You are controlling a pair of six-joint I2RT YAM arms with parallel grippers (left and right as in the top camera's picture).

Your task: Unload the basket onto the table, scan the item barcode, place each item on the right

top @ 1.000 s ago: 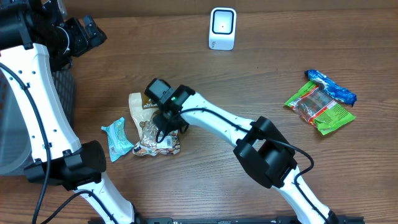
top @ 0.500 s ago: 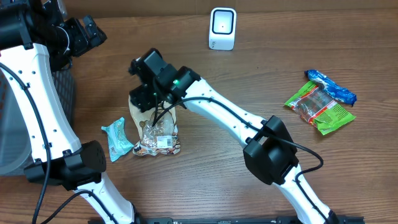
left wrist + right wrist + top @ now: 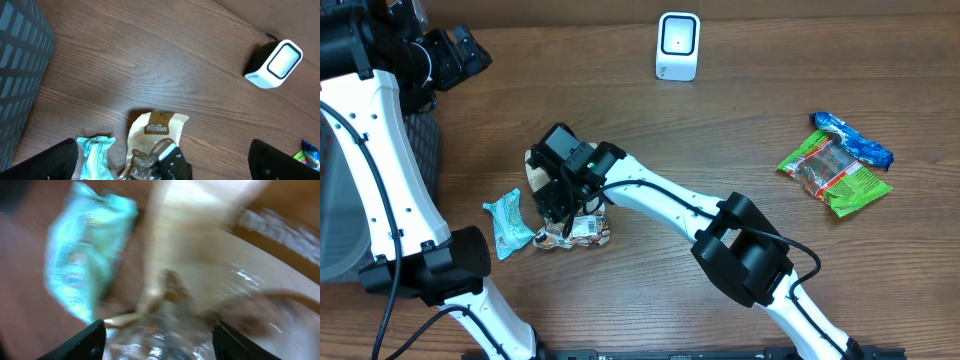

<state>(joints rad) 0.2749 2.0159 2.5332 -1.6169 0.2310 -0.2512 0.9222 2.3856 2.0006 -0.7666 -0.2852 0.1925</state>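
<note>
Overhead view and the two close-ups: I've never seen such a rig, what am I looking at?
Two white-and-black robot arms work at a wooden table. The overhead picture looks down from above; the other two come from a camera on each wrist. On the table lie a tan-and-clear snack pouch, a crumpled teal wrapper, a green packet, a blue packet and a small white barcode scanner. A dark mesh basket stands at the left. The right gripper hangs open just over the pouch; its picture is blurred. The left gripper is open and holds nothing.
</note>
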